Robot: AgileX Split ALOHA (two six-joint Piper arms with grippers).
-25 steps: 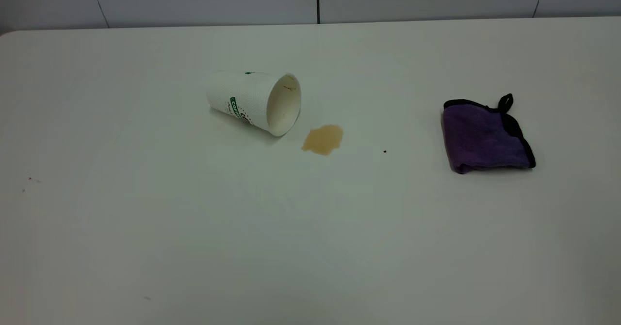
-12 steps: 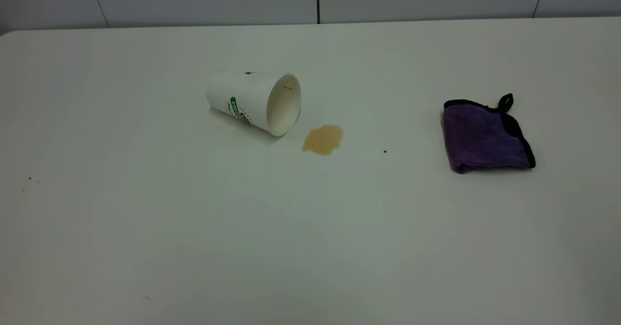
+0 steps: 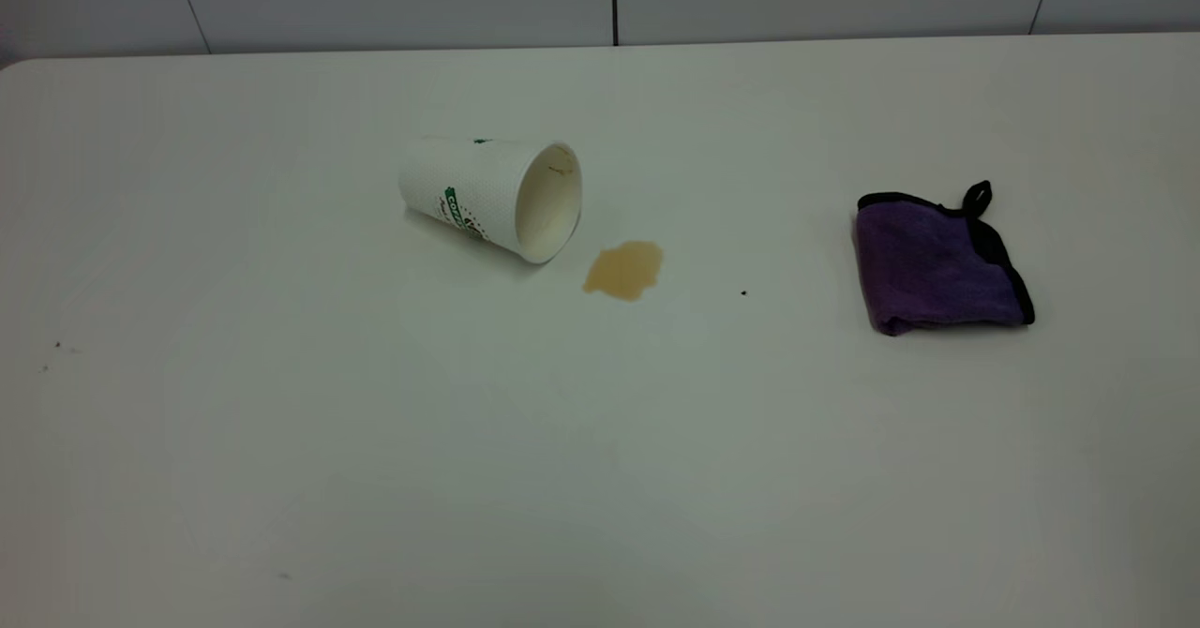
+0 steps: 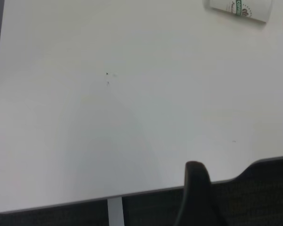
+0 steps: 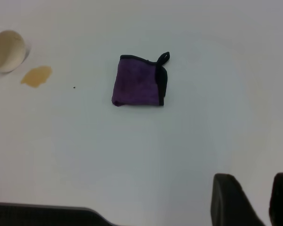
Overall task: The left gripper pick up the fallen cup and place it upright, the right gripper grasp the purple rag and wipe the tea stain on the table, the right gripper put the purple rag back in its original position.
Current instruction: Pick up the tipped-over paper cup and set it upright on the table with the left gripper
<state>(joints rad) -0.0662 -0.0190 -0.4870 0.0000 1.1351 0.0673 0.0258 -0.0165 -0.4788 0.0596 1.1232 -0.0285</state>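
Observation:
The cup (image 3: pixel 487 195) lies on its side on the white table (image 3: pixel 600 478), its mouth facing the tea stain (image 3: pixel 623 269), a tan blotch just off the rim. Far to the right the purple rag (image 3: pixel 937 262) lies folded, its black loop at the back corner. Neither gripper shows in the exterior view. In the left wrist view the left gripper (image 4: pixel 198 188) hangs over the table's near edge, far from the cup (image 4: pixel 239 7). The right gripper (image 5: pixel 269 193) is open and holds nothing, well short of the rag (image 5: pixel 139 81); the cup (image 5: pixel 7 51) and stain (image 5: pixel 36 76) lie beyond.
A tiny black speck (image 3: pixel 743 292) sits between the stain and the rag. A few faint specks (image 3: pixel 56 347) mark the table's left side. A grey panelled wall (image 3: pixel 609 0) rises behind the far edge. The table's near edge (image 4: pixel 132 194) shows in the left wrist view.

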